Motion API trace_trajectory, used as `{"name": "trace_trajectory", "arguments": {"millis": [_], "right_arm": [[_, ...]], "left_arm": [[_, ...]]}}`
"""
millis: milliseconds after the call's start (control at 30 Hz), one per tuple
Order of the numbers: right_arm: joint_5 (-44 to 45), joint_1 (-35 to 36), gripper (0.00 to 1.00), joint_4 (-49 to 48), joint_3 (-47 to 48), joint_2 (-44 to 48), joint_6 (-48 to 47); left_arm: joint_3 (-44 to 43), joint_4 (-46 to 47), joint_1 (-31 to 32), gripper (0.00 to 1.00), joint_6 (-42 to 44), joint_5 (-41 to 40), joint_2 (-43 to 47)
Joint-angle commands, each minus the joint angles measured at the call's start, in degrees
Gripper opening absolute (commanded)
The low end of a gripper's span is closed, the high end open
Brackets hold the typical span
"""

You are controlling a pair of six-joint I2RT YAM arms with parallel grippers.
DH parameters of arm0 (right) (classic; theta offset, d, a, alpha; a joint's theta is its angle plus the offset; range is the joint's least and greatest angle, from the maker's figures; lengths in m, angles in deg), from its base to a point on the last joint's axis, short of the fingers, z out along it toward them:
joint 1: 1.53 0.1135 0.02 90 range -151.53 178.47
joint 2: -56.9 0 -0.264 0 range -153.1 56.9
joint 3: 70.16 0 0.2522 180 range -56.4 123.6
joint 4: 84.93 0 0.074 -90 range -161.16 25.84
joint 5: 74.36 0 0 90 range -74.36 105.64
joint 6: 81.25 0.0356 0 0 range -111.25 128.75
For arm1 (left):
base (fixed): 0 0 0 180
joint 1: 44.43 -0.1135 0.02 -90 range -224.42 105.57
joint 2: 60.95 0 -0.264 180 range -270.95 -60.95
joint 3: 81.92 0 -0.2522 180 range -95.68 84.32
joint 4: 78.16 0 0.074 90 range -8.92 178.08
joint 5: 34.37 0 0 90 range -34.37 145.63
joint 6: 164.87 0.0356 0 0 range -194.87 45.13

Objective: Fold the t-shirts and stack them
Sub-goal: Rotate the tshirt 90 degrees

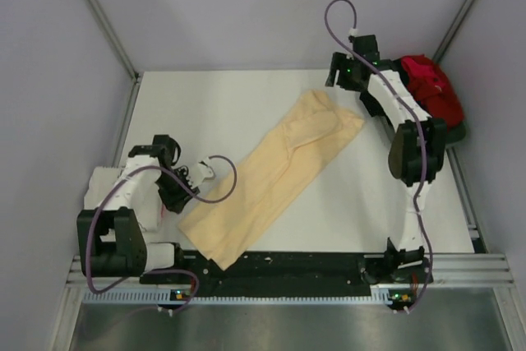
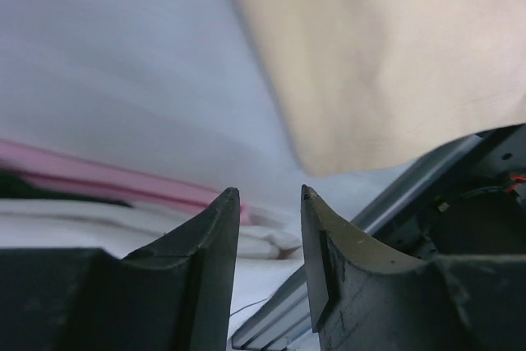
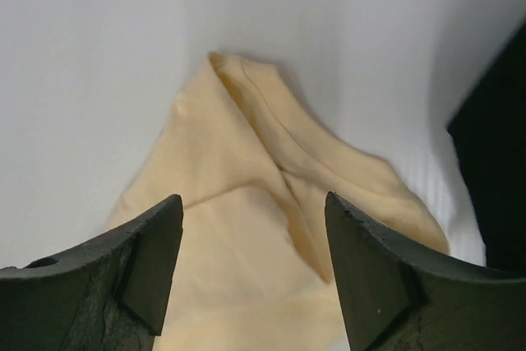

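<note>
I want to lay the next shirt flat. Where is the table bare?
Bare: far-left tabletop between the yellow t-shirt and the back wall; near-right stretch between that shirt and the right arm. Crowded: far-right corner, red t-shirt; left edge, white pile under the left arm.

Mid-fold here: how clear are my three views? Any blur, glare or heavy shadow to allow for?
Top view: even light, sharp, no glare, only a faint shadow along the yellow shirt. Left wrist view: soft all over, the shirt's edge smeared, the left pincer fuzzy near the lens. Right wrist view: shirt folds blurred, right pincer slightly soft, a grey shadow beside the collar.
</note>
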Motion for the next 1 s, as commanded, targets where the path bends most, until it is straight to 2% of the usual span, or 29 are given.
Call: {"name": "trace_trajectory", "arguments": {"millis": [0, 33, 67, 100, 167, 233, 400, 533, 600, 700, 800, 900, 967], "right_arm": [[12.95, -0.24, 0.62, -2.77, -15.78, 17.61, 0.08], [12.18, -0.24, 0.50, -4.08, -20.26, 19.55, 0.00], [8.69, -0.07, 0.34, -6.09, -23.87, 21.49, -0.61], [3.87, 0.11, 0.24, -9.42, -27.65, 22.55, -2.01], [-4.50, 1.07, 0.12, -14.62, -32.42, 23.35, -4.30], [-8.29, 1.61, 0.00, -16.39, -34.28, 22.22, -4.31], [-7.53, 0.91, 0.00, -14.74, -29.46, 13.26, 0.77], [-3.05, -1.03, 0.00, -10.95, -27.25, 6.05, 3.60], [-4.00, -1.12, 0.00, -8.94, -26.20, 3.67, 2.99], [-7.95, -1.12, 0.00, -8.22, -24.88, 3.57, 1.67], [-7.35, -1.12, 0.00, -8.05, -24.00, 8.39, 2.10], [-2.71, -2.26, 0.13, -8.05, -26.54, 15.59, 4.56], [1.86, -3.22, 0.28, -8.57, -30.74, 20.07, 5.79]], "left_arm": [[-5.99, 3.36, -2.95, 0.41, -4.56, -1.95, -3.14], [-6.86, 3.71, -2.95, 0.41, -5.26, -1.77, -4.02], [-7.74, 3.80, -2.78, 0.40, -6.23, -1.16, -4.72], [-8.88, 3.89, -2.78, 0.40, -6.93, 0.06, -5.34], [-11.95, 3.89, -2.52, 0.39, -8.51, 3.13, -6.05], [-15.38, 3.81, -1.64, 0.39, -10.36, 7.26, -6.84], [-20.14, 2.66, -0.76, 0.39, -12.74, 12.64, -8.16], [-17.86, 3.28, -0.76, 0.39, -12.57, 11.59, -6.76], [-16.02, 3.63, -0.76, 0.40, -12.30, 10.80, -5.88], [-13.73, 4.07, -0.76, 0.40, -11.78, 10.10, -5.09], [-13.20, 4.42, -0.76, 0.40, -11.86, 9.74, -4.99], [-12.85, 4.59, -0.76, 0.41, -12.30, 9.74, -5.52], [-11.97, 4.86, -0.76, 0.41, -12.39, 9.31, -5.52]]}}
